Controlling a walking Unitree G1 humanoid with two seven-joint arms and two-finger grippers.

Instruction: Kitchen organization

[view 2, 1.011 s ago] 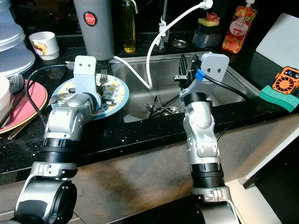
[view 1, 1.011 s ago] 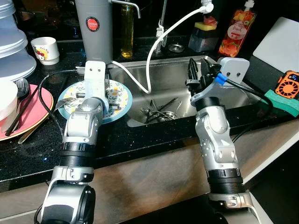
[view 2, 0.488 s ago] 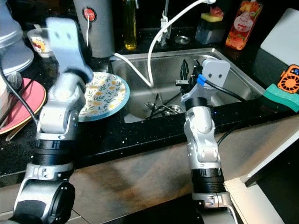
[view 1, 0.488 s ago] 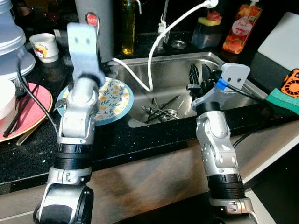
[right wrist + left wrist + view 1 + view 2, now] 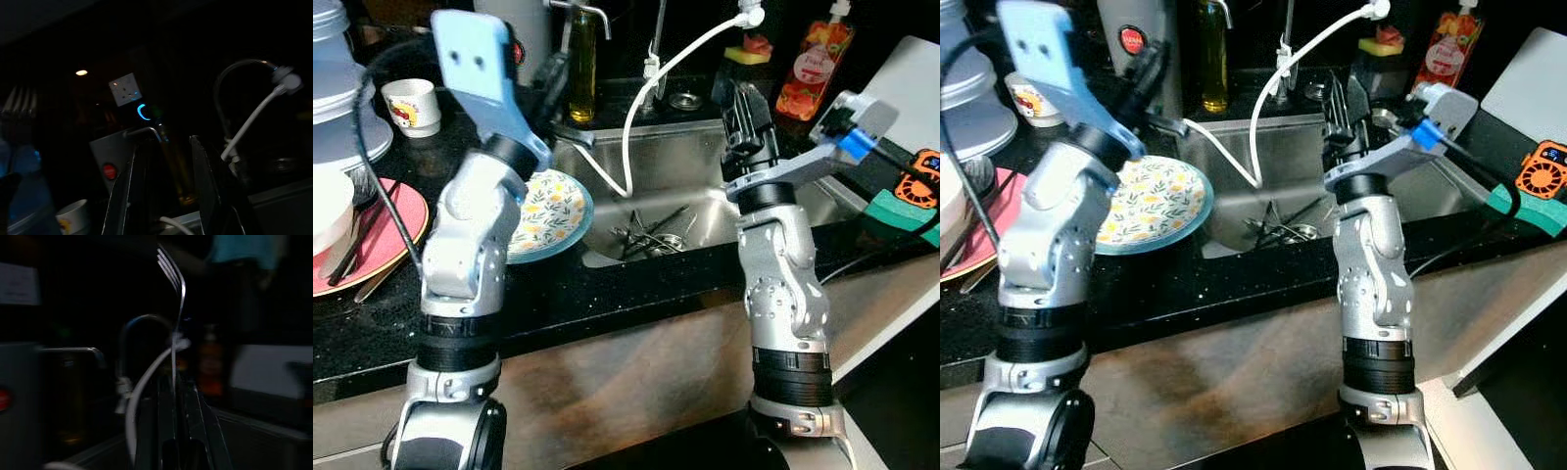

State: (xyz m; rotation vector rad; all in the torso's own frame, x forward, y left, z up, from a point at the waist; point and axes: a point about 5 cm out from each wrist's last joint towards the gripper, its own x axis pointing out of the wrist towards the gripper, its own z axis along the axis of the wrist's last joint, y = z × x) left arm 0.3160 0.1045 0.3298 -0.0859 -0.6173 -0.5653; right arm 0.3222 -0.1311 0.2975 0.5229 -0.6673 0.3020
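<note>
My left gripper (image 5: pixel 555 78) is raised above the counter's left side, beside the grey dispenser (image 5: pixel 1131 39). It is shut on a silver fork (image 5: pixel 175 323) whose tines point away from the fingers. Below it a floral plate with a blue rim (image 5: pixel 550 211) lies at the sink's left edge. My right gripper (image 5: pixel 744 106) hangs over the steel sink (image 5: pixel 680 157), open and holding nothing, as the right wrist view (image 5: pixel 164 147) confirms. Several pieces of cutlery (image 5: pixel 651 235) lie on the sink bottom.
A white hose (image 5: pixel 641 108) arcs from the tap into the sink. On the left are a pink plate (image 5: pixel 386 230), stacked white bowls (image 5: pixel 342 108) and a mug (image 5: pixel 411 103). An oil bottle (image 5: pixel 580 59), an orange bottle (image 5: pixel 810 69) and a green sponge (image 5: pixel 906 211) line the back and right.
My left arm lifted off the floral plate and swung up with the fork. My right gripper rose a little above the sink.
</note>
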